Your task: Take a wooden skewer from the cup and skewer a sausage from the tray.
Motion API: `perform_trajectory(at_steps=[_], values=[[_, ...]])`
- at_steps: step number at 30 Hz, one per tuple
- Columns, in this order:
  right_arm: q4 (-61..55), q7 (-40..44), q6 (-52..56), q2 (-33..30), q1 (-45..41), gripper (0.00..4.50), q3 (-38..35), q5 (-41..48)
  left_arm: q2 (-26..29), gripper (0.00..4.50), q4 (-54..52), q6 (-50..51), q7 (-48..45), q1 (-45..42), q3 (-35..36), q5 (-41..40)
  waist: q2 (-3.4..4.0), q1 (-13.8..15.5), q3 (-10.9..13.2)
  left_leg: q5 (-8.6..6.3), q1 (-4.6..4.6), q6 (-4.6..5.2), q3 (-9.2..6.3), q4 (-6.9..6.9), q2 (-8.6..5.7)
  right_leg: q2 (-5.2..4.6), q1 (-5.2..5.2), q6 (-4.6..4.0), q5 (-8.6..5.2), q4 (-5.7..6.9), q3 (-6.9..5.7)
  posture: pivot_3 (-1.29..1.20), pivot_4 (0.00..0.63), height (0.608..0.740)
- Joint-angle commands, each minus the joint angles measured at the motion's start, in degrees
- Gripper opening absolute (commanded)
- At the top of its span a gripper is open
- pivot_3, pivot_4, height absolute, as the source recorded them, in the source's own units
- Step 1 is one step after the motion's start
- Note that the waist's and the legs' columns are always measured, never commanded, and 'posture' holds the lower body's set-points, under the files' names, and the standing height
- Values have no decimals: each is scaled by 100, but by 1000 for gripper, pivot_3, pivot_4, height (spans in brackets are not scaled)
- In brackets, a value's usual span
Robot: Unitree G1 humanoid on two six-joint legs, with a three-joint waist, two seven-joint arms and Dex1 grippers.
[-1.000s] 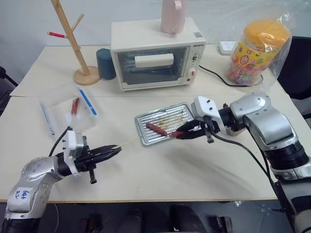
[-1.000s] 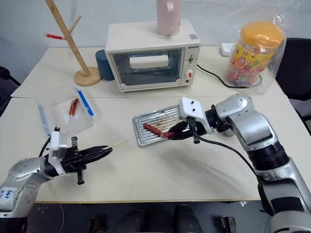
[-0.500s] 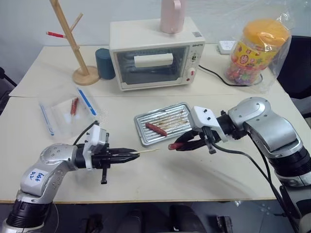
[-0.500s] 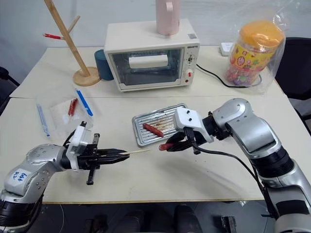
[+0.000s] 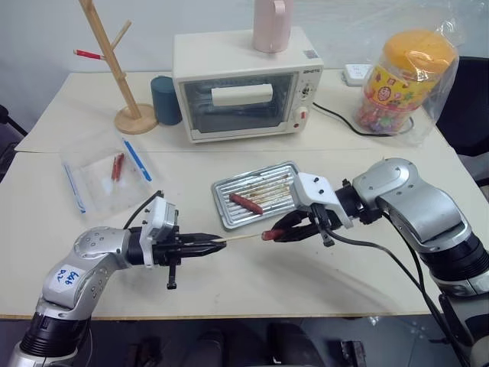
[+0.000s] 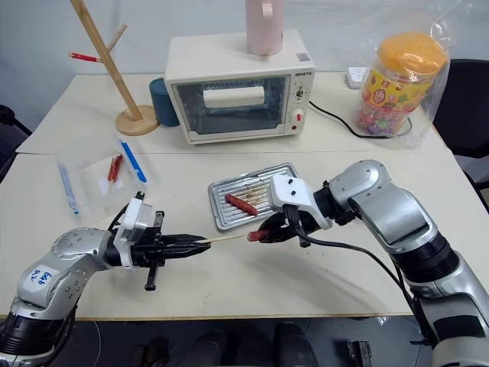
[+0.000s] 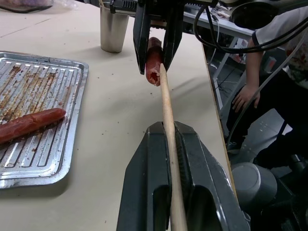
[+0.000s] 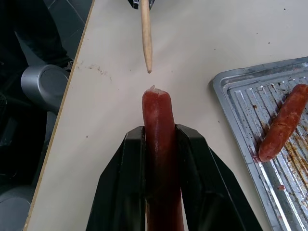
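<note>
My left gripper [image 5: 208,241] is shut on the wooden skewer [image 5: 237,238], which points right, level above the table. Facing it, my right gripper [image 5: 289,228] is shut on a reddish-brown sausage [image 5: 273,232] whose torn end sticks out toward the skewer. In the right wrist view the skewer [image 8: 146,33] tip stops just short of the sausage [image 8: 158,139] end. A second sausage [image 5: 246,202] lies on the ribbed silver tray [image 5: 224,222] behind them. The metal cup [image 7: 114,30] stands on the table beyond the right gripper in the left wrist view.
At the back stand a white toaster oven [image 5: 244,84] with a pink jug [image 5: 273,23] on top, a dark blue cup [image 5: 166,99], a wooden mug tree [image 5: 122,69] and a bagged candy jar [image 5: 405,80]. A clear plastic bag [image 5: 107,172] lies left. A person's hand [image 7: 245,96] shows beyond the table edge.
My left gripper has carried the skewer to the right, bringing its tip up close to the sausage. The right gripper with the sausage has come off the tray's edge, slightly nearer and left.
</note>
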Motion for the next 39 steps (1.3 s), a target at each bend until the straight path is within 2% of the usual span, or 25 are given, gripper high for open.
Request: perform_trajectory(at_steps=[1, 11, 39], values=[[-179, -18, -33, -20, -15, 914, -52, 92, -36, 0, -60, -5, 57, -7, 119, -42, 0, 0, 0, 0, 0, 0, 0, 0, 0, 0, 0, 0, 0, 0, 0, 0, 150, 740], [-86, -32, -69, -29, -56, 914, -62, 87, 47, 0, -51, -29, -7, 105, 39, 98, 0, 0, 0, 0, 0, 0, 0, 1, 0, 0, 0, 0, 0, 2, -1, 0, 150, 740], [-113, -64, -40, 16, -82, 914, -33, 125, -206, 0, 72, -95, 9, -29, -128, 316, 0, 97, 0, 0, 0, 0, 0, 7, 0, 0, 0, 0, 0, 6, 0, 0, 150, 740]])
